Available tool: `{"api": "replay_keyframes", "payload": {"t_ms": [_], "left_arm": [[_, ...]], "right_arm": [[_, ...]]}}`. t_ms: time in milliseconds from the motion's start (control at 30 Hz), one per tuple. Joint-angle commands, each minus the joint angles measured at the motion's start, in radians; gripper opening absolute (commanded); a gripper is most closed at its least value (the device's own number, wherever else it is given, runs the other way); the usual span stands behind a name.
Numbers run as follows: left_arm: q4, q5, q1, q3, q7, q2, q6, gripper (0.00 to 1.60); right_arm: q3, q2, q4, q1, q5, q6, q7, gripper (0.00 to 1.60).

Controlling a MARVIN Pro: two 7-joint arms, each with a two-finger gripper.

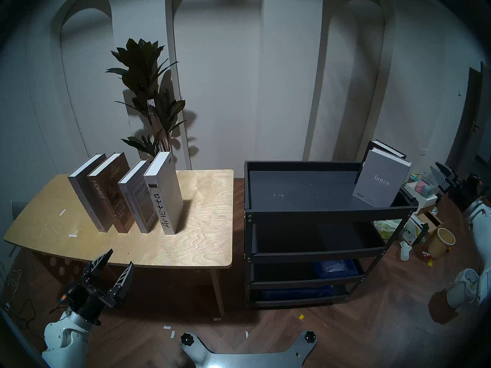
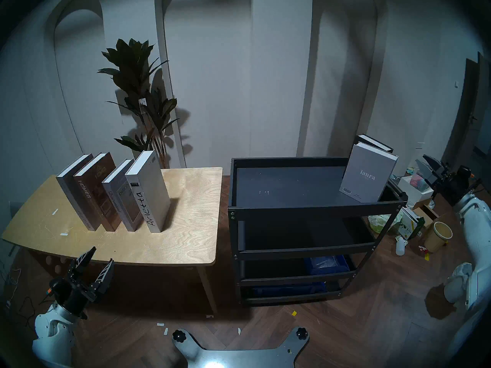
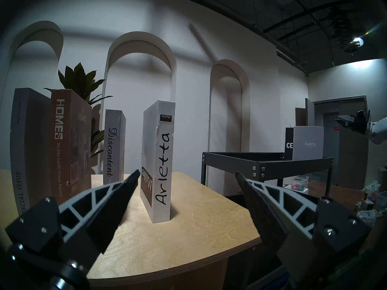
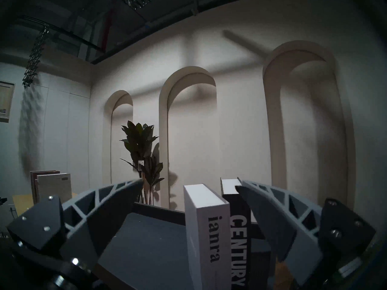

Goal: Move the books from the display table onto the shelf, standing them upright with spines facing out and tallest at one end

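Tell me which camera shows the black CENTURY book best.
Right wrist: the CENTURY book shows beside ianra, spine lettering readable. Left wrist shows only a sliver reading "CE". Both head views show just its top edge behind ianra.

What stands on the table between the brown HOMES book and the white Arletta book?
Only the grey Discontent book, upright between the HOMES book and the Arletta book on the display table. The head views show it best.

"SPECIAL ISSUE", "HOMES", "Discontent", "Arletta", "ianra" and "CENTURY" are read on the grey book [image 3: 23, 149], brown book [image 3: 69, 143], second grey book [image 3: 114, 145], white book [image 3: 161, 157], shelf's grey book [image 4: 211, 237] and black book [image 4: 238, 247].
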Motion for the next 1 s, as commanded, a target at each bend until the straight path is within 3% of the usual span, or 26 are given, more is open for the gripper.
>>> {"api": "replay_keyframes", "payload": {"t_ms": [0,167,433,967], "left_arm": [[-0.017,0.001,0.001,-0.003,0.004,-0.002,-0.001,1.6],[-0.017,0.0,0.001,-0.003,0.004,-0.001,-0.001,1.6],[-0.016,0.0,0.001,-0.002,0.004,-0.001,-0.002,1.6],[-0.016,-0.001,0.001,-0.002,0.004,0.0,-0.002,1.6]], "right_arm": [[-0.038,-0.014,-0.005,0.078,-0.044,-0.014,-0.073,1.6],[-0.092,-0.052,0.042,0.156,-0.098,-0.02,-0.124,1.6],[-0.126,-0.083,0.078,0.216,-0.138,-0.021,-0.176,1.6],[-0.214,-0.154,0.187,0.366,-0.234,-0.031,-0.197,1.6]]}}
